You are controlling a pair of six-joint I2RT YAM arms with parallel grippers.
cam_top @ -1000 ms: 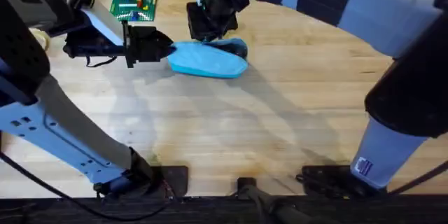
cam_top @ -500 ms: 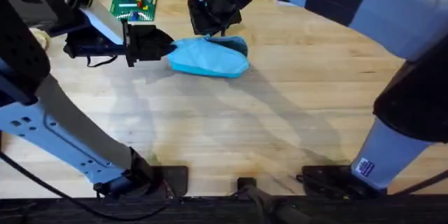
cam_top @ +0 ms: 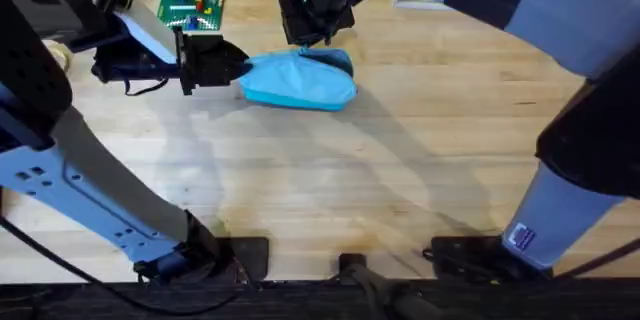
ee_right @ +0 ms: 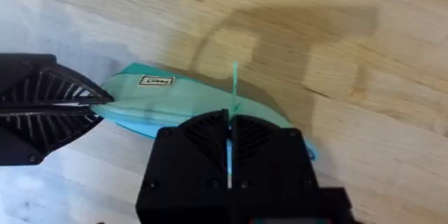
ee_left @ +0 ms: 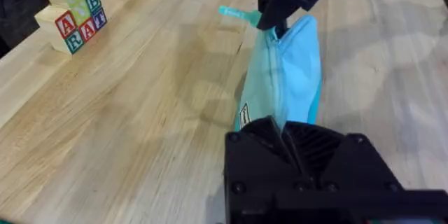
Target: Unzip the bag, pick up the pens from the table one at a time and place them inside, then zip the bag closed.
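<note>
Right tool (cam_top: 305,42), clamped on the zipper pull, shifted rightward; left tool (cam_top: 232,68) pinned the bag (cam_top: 298,82) end. Zipping underway.

1. One bag (cam_top: 298,82), light blue, lying on the one wooden table (cam_top: 400,160).
2. Two grippers at that bag: the left gripper (cam_top: 238,68) at one end, the right gripper (cam_top: 305,40) over the other.
3. One green LEGO baseplate (cam_top: 192,4) near the table's far edge.
4. A cluster of lettered toy blocks (ee_left: 72,14); five letter faces read clearly, but the exact number of blocks is hard to tell.
</note>
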